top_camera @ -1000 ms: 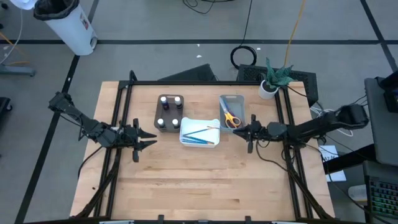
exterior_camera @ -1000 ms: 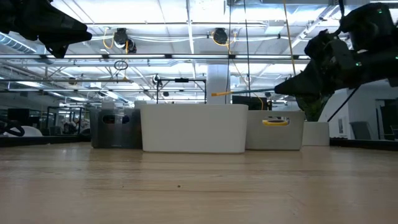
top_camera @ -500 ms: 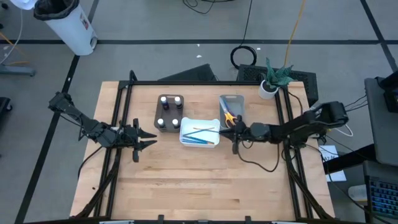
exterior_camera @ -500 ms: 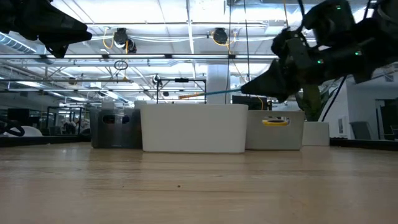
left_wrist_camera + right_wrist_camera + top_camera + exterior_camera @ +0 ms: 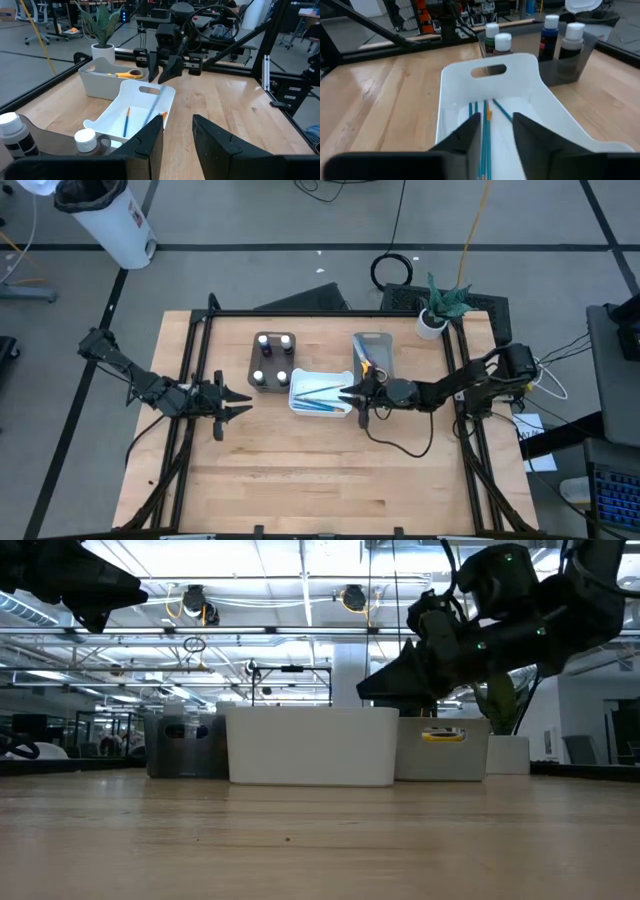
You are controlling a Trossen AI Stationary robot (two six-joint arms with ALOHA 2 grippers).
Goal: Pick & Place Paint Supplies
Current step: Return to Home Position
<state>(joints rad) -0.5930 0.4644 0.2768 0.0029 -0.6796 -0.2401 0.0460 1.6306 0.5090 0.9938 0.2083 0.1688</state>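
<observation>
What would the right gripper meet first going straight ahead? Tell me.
Likely the white bin: the right gripper points at it, jaws open, probably reaching the brushes inside; height above the rim is unclear.

A robotics laboratory inside a large, open industrial hall is shown. A pale wooden desk (image 5: pixel 300 470) is enclosed by a black metal frame (image 5: pixel 240 313). A dark left robot arm (image 5: pixel 130 375) and a dark right robot arm (image 5: pixel 470 385) are mounted at its 2 sides. The grey floor marked with dark lines (image 5: pixel 250 220) is crossed by a coiled black cable (image 5: pixel 392 270) and a thin yellow cable (image 5: pixel 480 220). Long rows of white strip lights (image 5: pixel 300 580) and hanging yellow cable reels (image 5: pixel 195 602) are seen overhead. Wheeled office chairs (image 5: pixel 30 10) are seen in the room beyond.
</observation>
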